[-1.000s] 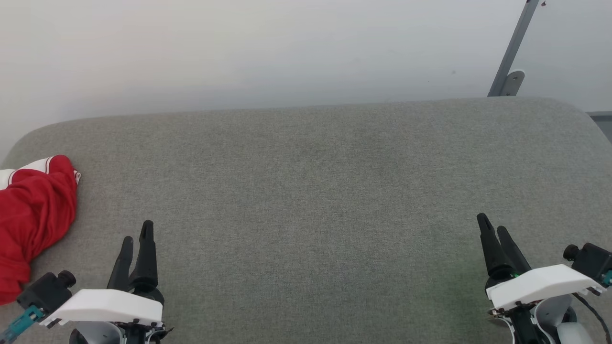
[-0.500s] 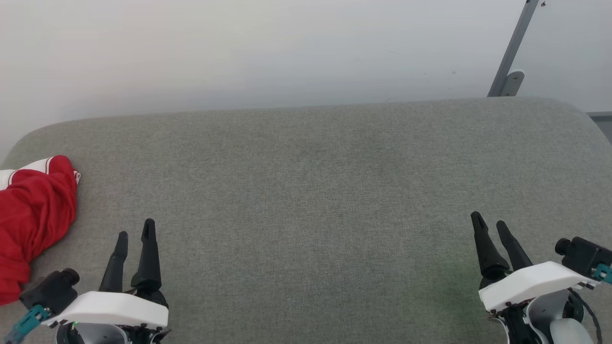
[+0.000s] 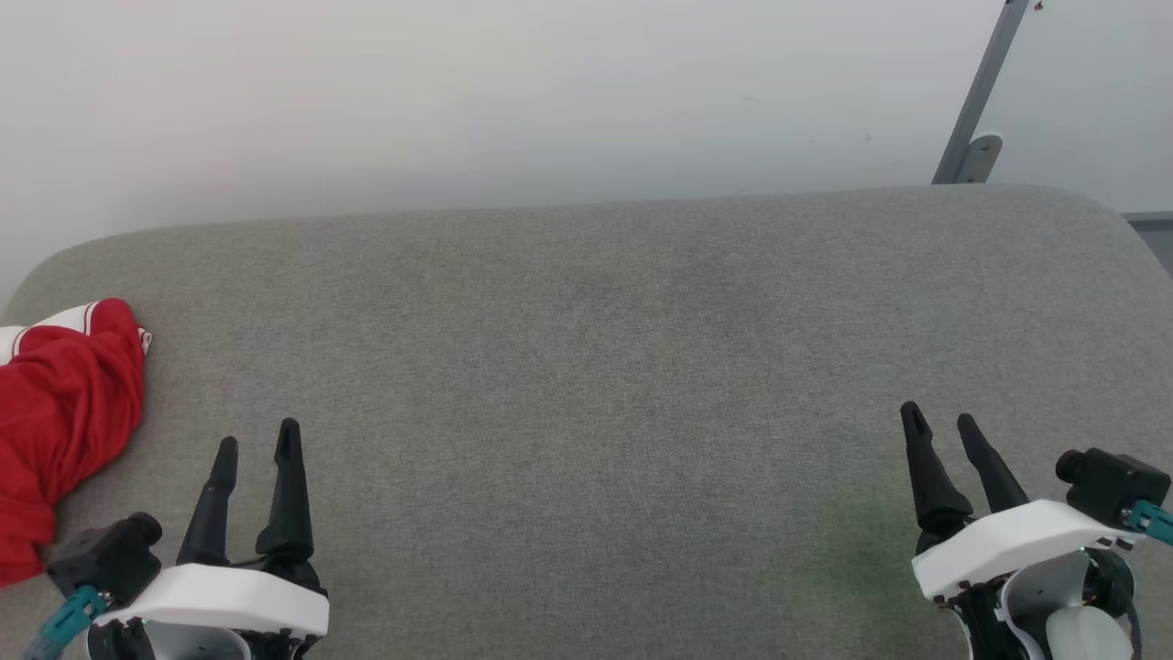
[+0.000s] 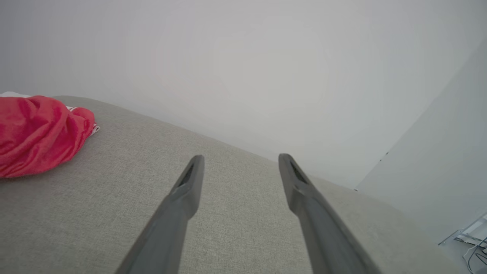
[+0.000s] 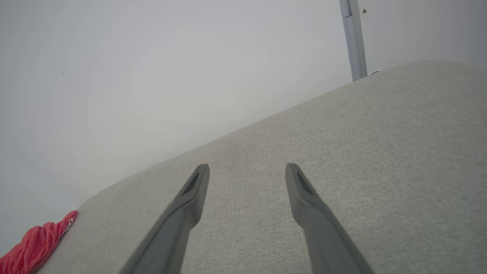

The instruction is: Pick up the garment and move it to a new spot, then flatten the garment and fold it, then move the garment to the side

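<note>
The garment (image 3: 55, 422), bright red with a white striped edge, lies bunched at the far left edge of the grey padded surface (image 3: 586, 367); it also shows in the left wrist view (image 4: 38, 133) and in the right wrist view (image 5: 34, 243). My left gripper (image 3: 257, 440) hovers open at the lower left, a short way right of the garment and apart from it. My right gripper (image 3: 942, 420) stands open at the lower right, far from the garment. Nothing sits between either pair of fingers.
A pale wall (image 3: 458, 101) rises behind the surface's far edge. A slanted grey metal post (image 3: 981, 92) with a bracket stands at the back right. The surface's corners are rounded at the left and right.
Both grippers have turned slightly so their fingers appear wider apart; the left one drifted a little higher, the right one a little left. The garment has not moved.
</note>
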You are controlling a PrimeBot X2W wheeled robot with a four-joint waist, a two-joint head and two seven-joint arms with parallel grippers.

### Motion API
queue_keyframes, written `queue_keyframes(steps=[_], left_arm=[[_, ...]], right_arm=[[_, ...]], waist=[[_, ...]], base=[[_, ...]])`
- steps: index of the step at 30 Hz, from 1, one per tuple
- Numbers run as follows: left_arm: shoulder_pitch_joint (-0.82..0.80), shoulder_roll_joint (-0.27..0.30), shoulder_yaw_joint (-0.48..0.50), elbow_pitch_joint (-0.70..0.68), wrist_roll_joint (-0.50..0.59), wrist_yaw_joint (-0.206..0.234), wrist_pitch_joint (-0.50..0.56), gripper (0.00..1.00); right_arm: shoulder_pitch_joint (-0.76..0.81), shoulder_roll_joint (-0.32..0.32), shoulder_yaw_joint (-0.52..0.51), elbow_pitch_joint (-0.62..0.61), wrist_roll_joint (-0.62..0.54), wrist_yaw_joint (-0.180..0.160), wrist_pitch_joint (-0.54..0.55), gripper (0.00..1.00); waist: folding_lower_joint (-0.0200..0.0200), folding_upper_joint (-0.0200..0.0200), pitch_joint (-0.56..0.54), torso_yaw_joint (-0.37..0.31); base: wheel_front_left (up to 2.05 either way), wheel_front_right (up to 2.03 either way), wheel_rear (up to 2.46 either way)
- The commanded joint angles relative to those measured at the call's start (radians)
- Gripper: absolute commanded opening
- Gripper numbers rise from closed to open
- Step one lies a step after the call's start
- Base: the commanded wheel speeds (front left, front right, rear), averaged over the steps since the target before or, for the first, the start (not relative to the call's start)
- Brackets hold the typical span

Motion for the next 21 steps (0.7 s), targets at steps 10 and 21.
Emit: queue_keyframes(steps=[10,21], left_arm=[[0.003,0.007,0.000,-0.020,0.108,-0.010,-0.032,1.00],[0.011,0.014,-0.006,-0.030,0.194,-0.014,-0.056,1.00]], right_arm=[[-0.022,0.001,0.007,-0.017,-0.104,0.005,-0.021,1.00],[-0.022,-0.001,-0.003,-0.028,-0.196,0.005,-0.037,1.00]], waist=[[0.0000,-0.0001,0.000,-0.001],[0.0000,-0.0001,0.001,0.000]], base=[[0.00,0.00,0.00],[0.00,0.00,0.00]])
